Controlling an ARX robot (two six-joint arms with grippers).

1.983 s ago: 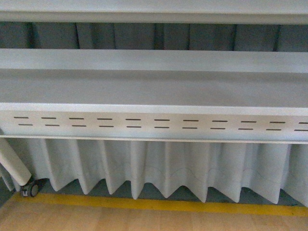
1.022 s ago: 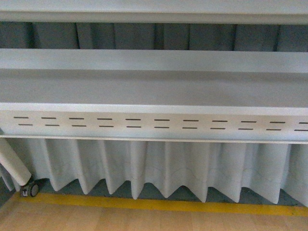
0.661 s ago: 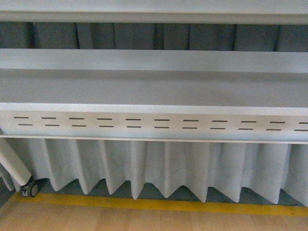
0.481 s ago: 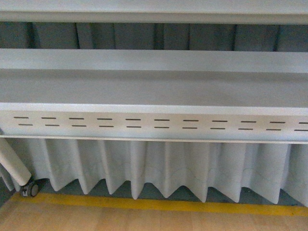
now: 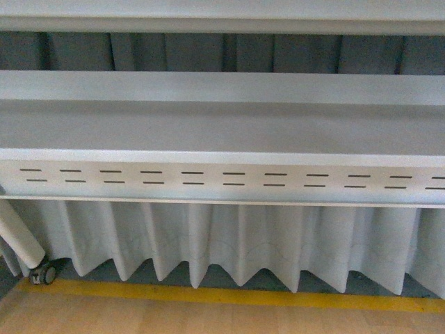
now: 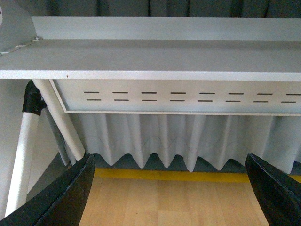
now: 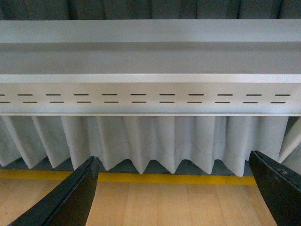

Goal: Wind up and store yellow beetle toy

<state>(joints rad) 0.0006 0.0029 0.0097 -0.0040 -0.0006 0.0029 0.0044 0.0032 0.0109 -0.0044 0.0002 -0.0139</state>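
No view shows the yellow beetle toy, which is presumably light, hard and slick and best pinched across its body, while the left gripper (image 6: 170,197) and right gripper (image 7: 175,195) both gape wide and empty, facing the slotted rail (image 5: 222,179)

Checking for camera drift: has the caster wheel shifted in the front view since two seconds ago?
No. The caster wheel sits at the yellow floor line's left end, as before.

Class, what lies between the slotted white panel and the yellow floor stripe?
A pleated white curtain hangs between the slotted panel and the yellow stripe, seen plainly in the front view.
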